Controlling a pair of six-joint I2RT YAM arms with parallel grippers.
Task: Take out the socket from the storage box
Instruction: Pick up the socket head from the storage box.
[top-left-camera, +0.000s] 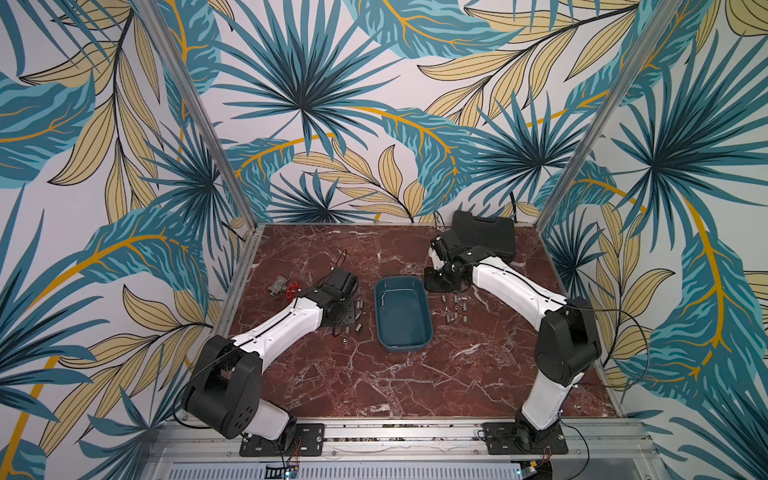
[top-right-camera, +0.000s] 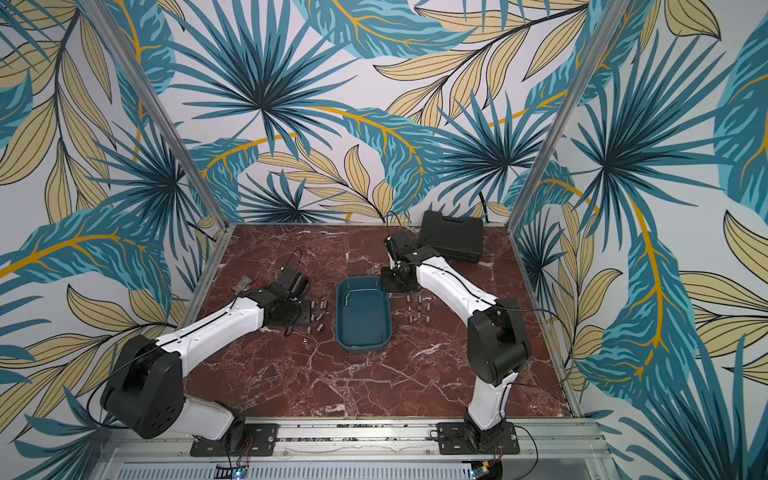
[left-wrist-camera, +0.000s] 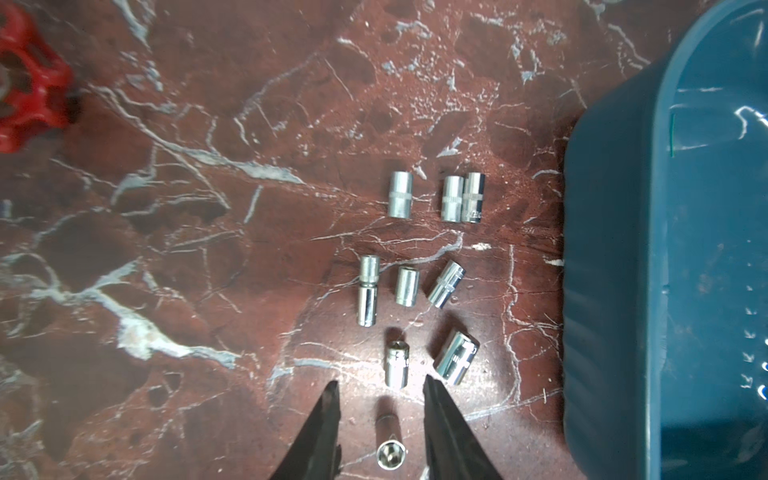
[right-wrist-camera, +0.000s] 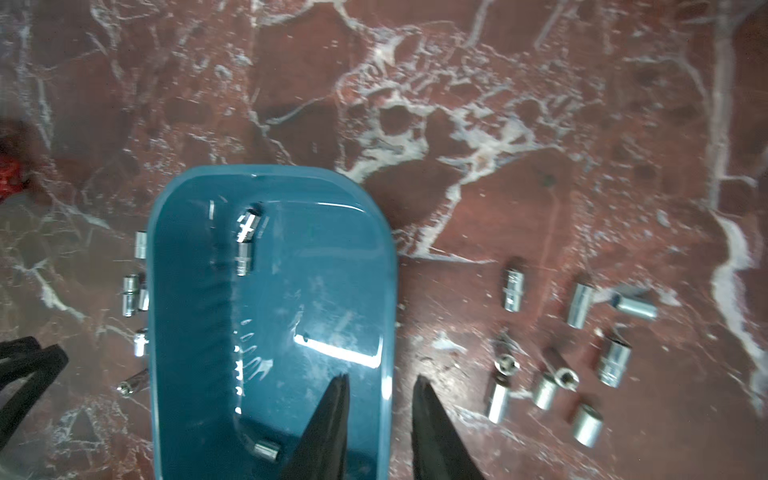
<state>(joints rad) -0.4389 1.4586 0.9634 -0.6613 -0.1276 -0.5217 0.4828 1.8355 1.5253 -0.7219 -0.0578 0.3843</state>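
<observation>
The storage box (top-left-camera: 380, 316) (top-right-camera: 341, 316) is a teal bin in the middle of the marble table. In the right wrist view two chrome sockets (right-wrist-camera: 245, 245) lie end to end by one wall inside the storage box (right-wrist-camera: 191, 291), and another socket (right-wrist-camera: 266, 451) lies near its other end. My right gripper (right-wrist-camera: 380, 377) is open above the box's rim, one finger over the inside and one over the table. My left gripper (left-wrist-camera: 380, 381) is open beside the storage box (left-wrist-camera: 615, 291). An upright socket (left-wrist-camera: 390, 453) stands between its fingers with a gap on each side.
Several loose sockets (left-wrist-camera: 419, 270) lie on the table left of the box and several more sockets (right-wrist-camera: 582, 353) to its right. A red-handled valve (top-left-camera: 286, 286) sits at the left. A black tool case (top-left-camera: 484, 235) stands at the back right.
</observation>
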